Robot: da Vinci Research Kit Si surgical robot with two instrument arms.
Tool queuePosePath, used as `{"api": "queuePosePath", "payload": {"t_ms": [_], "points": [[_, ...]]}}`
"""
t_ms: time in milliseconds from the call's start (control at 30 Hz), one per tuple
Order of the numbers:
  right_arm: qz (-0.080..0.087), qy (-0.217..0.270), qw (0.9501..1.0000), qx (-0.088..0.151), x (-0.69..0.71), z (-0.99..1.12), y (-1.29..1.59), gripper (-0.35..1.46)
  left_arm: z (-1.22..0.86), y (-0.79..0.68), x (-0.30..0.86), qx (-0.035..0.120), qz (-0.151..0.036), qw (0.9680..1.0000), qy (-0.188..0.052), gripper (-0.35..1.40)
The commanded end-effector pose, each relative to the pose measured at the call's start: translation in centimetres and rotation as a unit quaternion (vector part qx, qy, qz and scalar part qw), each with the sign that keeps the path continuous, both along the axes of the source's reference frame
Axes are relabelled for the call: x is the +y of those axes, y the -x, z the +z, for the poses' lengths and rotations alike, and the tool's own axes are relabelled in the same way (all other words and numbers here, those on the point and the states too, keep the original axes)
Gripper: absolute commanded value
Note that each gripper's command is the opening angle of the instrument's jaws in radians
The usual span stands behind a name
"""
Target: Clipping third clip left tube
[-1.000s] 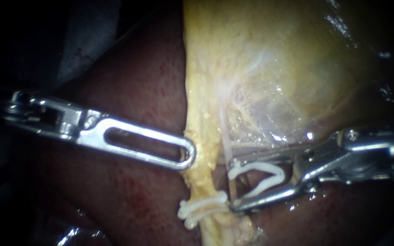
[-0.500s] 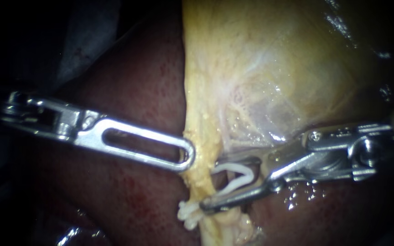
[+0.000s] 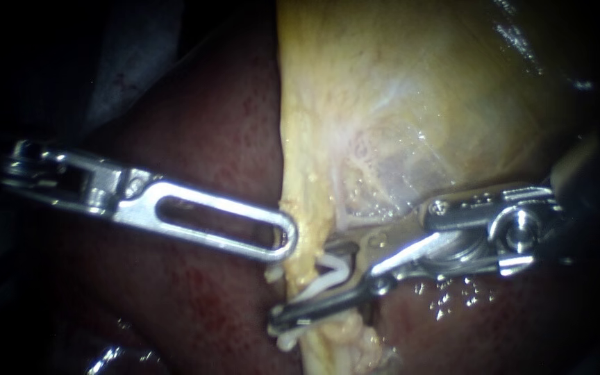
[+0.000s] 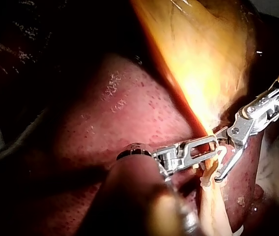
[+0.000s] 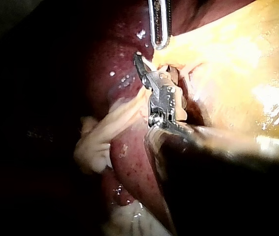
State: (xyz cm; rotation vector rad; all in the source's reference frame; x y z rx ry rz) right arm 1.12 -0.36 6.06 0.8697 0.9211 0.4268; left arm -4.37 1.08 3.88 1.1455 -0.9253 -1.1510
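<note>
The dark red liver (image 3: 196, 139) fills the left and near field, with the pale gallbladder (image 3: 418, 104) at the far right. Your left instrument (image 3: 285, 236) has its pincer clamped on the left edge of the left tube (image 3: 307, 208). Your right instrument (image 3: 303, 285) straddles that tube slightly nearer, its pincer gripping a white clip (image 3: 331, 272) that is bent to a narrow V and not yet flat. Placed clips (image 3: 289, 340) sit just nearer again. By my judgement, you have yet to squeeze it home and release.
</note>
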Motion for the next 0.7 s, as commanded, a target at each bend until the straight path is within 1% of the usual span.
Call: {"api": "queuePosePath", "payload": {"t_ms": [33, 233, 500, 700], "points": [[-0.001, -0.001, 1.0, 0.0, 0.0, 0.0, -0.01, 0.45, 0.0, 0.01, 0.0, 0.0, 0.0, 1.0, 0.0, -0.35], [0.002, -0.009, 1.0, -0.003, -0.01, -0.01, -0.03, 0.4, 0.0, 0.01, 0.0, 0.0, 0.0, 1.0, 0.0, -0.35], [0.003, -0.011, 0.9999, -0.004, 0.0, -0.01, -0.03, 0.38, 0.0, 0.02, -0.01, 0.0, 0.0, 1.0, 0.0, -0.35], [0.003, -0.013, 0.9999, -0.004, 0.05, -0.05, -0.02, 0.38, 0.0, 0.02, -0.01, 0.0, 0.0, 1.0, 0.0, -0.35]]}}
